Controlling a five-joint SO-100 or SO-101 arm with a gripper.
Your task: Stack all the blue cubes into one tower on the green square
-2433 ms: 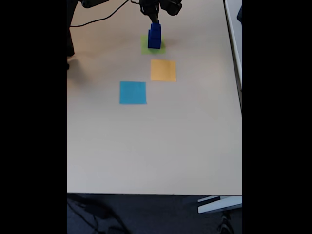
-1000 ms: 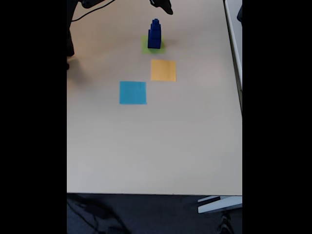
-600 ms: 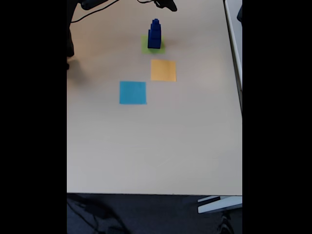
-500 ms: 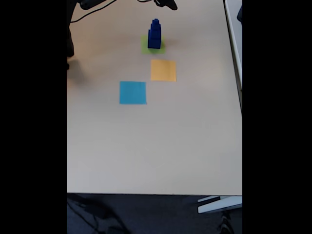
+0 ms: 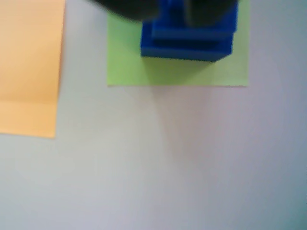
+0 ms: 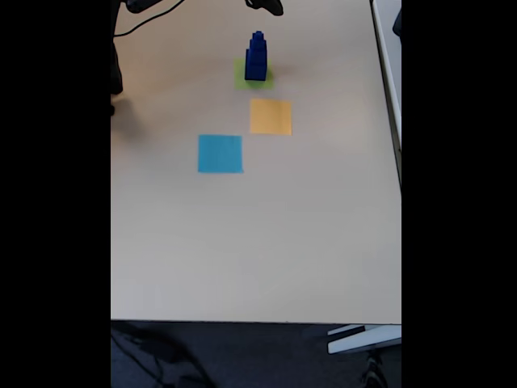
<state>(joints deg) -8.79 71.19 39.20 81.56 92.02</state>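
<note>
In the wrist view we start at the left edge with the orange-yellow paper square point(image 5: 29, 67), lying flat and apart from the green square point(image 5: 125, 57), which sits just to its right across a strip of bare table point(image 5: 158, 167). On the green paper stand the blue cubes point(image 5: 189, 40), stepped one on another with the widest at the bottom. We judge that order is chosen so each smaller block gets a broad, steady seat, and the tower sits well inside the paper's edges.

In the fixed view the light blue paper square point(image 6: 220, 153) lies furthest left, bare and well apart from the tower point(image 6: 256, 56), which rises from the lime paper point(image 6: 240, 79); the orange-yellow sheet point(image 6: 271, 116) is just below and to the right of it.

The gripper point(image 6: 266, 6) appears as a dark shape at the top edge of the fixed view, above and slightly right of the tower and apart from it. In the wrist view its dark blurred tips overlap the top of the stack. We cannot tell whether its jaws are apart or together. We judge the stacking done.
</note>
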